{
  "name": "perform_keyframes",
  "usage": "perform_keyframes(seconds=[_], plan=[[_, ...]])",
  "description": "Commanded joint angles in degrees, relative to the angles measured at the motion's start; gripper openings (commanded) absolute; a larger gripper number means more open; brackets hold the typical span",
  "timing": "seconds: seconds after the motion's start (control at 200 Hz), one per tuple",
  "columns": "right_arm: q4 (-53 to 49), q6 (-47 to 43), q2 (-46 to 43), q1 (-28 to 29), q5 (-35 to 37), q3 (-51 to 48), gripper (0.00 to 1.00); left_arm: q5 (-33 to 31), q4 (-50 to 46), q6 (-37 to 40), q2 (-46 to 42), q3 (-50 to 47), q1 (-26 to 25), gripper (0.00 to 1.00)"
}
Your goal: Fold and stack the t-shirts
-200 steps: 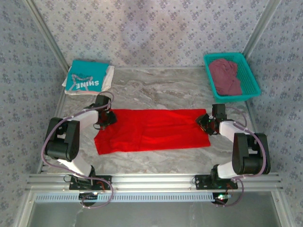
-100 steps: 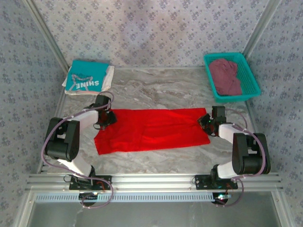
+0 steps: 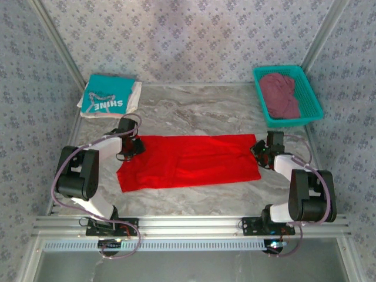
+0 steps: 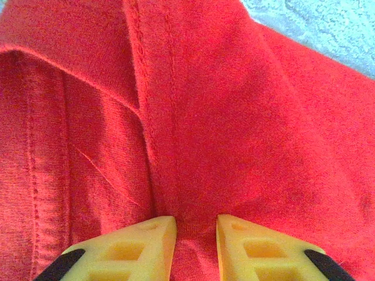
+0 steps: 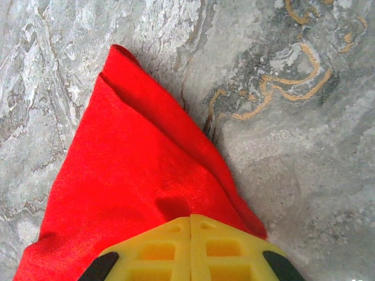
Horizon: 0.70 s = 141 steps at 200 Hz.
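The red t-shirt [image 3: 188,161] lies folded into a long strip across the middle of the table. My left gripper [image 3: 136,147] sits low on its far left corner. In the left wrist view the red cloth [image 4: 205,117] lies under the narrowly parted fingers of the left gripper [image 4: 196,225], not pinched. My right gripper [image 3: 257,150] is at the far right corner. In the right wrist view the right gripper [image 5: 191,218] has its fingers pressed together just above the red cloth [image 5: 129,175], their shadow on it.
A teal t-shirt printed "SHINE" [image 3: 106,97] lies folded on a white one [image 3: 135,94] at the back left. The maroon t-shirt [image 3: 281,94] lies crumpled in a teal basket [image 3: 315,100] at the back right. Bare marble [image 5: 281,146] lies right of the red corner.
The right gripper has closed its fingers above the red t-shirt's far right corner and shifted slightly right. The left arm and the shirt's left end have stayed put.
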Motion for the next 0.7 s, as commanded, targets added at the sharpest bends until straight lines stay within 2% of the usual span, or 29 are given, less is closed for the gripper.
perform_keyframes(seconds=[0.0, 0.065, 0.22, 0.54, 0.7], plan=[[-1.65, -1.09, -0.88, -0.14, -0.13, 1.23, 0.15, 0.21, -2.34, 0.81, 2.59, -0.98, 0.46, 0.26], [-1.90, -0.97, -1.05, 0.14, -0.89, 0.88, 0.28, 0.23, -2.27, 0.81, 2.50, -1.22, 0.45, 0.26], [-1.51, 1.24, -2.07, 1.61, -1.52, -0.94, 0.39, 0.38, -1.86, 0.64, 2.75, -1.60, 0.45, 0.26], [2.16, 7.76, -1.48, 5.66, -0.08, -2.65, 0.52, 0.91, -1.73, 0.63, 3.21, -1.24, 0.45, 0.26], [3.15, 8.70, -1.08, 6.09, 1.58, -2.57, 0.52, 0.64, -1.82, 0.69, 2.93, -1.42, 0.45, 0.26]])
